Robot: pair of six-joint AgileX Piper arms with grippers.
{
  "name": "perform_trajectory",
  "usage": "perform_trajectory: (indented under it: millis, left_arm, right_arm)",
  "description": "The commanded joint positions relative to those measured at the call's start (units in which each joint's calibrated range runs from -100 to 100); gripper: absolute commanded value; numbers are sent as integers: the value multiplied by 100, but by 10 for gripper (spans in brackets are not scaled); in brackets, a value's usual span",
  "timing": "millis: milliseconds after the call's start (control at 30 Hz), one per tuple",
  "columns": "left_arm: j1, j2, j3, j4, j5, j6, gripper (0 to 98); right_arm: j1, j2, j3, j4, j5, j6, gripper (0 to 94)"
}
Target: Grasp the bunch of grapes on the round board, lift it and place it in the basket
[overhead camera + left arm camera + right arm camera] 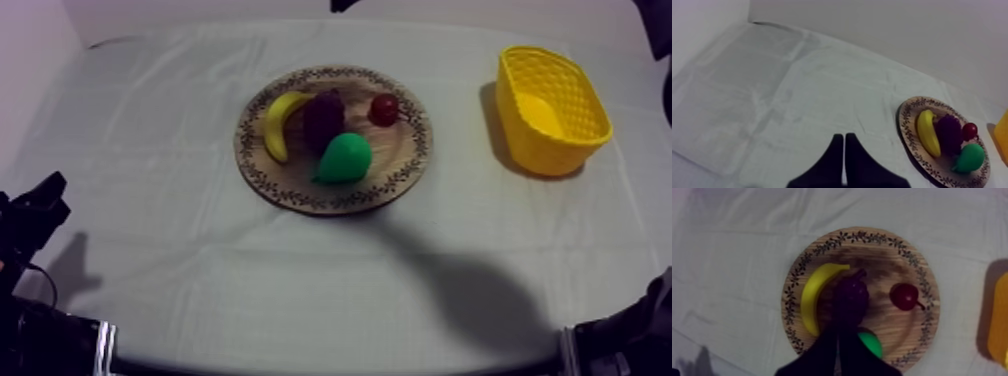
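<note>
The dark purple bunch of grapes (323, 118) (948, 132) (849, 300) lies in the middle of the round wooden board (405, 172), between the banana (277, 125) and the small red fruit (384, 109). The yellow basket (550, 110) stands at the right of the table, with nothing in it. In the right wrist view my right gripper (838, 338) hangs high over the board, its fingers together as a narrow wedge above the near end of the grapes and the pear. My left gripper (844, 142) (45, 195) rests shut at the table's left front, far from the board.
A green pear (345, 158) (872, 343) lies on the board's front part, touching the grapes. The arm's broad shadow (470, 290) falls on the cloth in front of the board. Bare cloth spreads left of the board and between board and basket.
</note>
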Motion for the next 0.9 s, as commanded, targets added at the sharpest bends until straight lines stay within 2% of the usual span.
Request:
perform_trajectory:
  millis: [0,633,667,867]
  left_arm:
    - [-2,0,-3,2,-1,1,1]
    - [-2,0,-3,2,-1,1,1]
    - [-2,0,-3,2,-1,1,1]
    - [-2,0,-3,2,-1,1,1]
  right_arm:
    - [-15,1,36,-35,0,-127,6]
    - [-72,-87,450,11,-334,-127,13]
    - [-73,-95,475,23,-350,-131,60]
    - [-116,-135,777,86,-506,-209,538]
